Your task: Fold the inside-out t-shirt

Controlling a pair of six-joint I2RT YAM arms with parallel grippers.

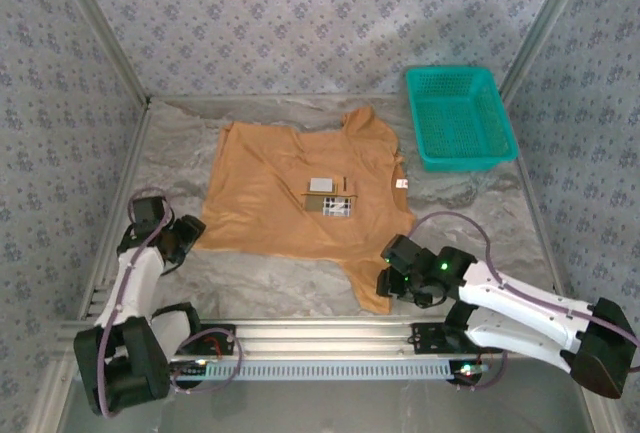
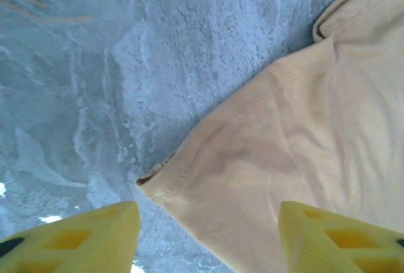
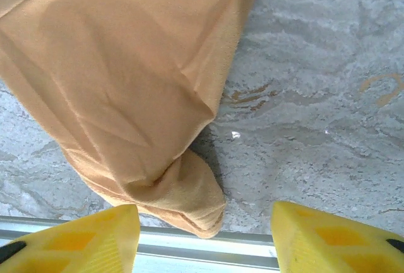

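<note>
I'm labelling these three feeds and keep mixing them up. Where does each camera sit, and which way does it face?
Top external: above and behind the arms, looking down on the table, t-shirt and basket; both arms show, with left gripper and right gripper.
Left wrist: on the left arm, facing down at a hemmed shirt corner; its yellow fingers stand apart.
Right wrist: on the right arm, facing down at a bunched sleeve by the metal rail; its yellow fingers stand apart.
Shared: all three see the t-shirt.
</note>
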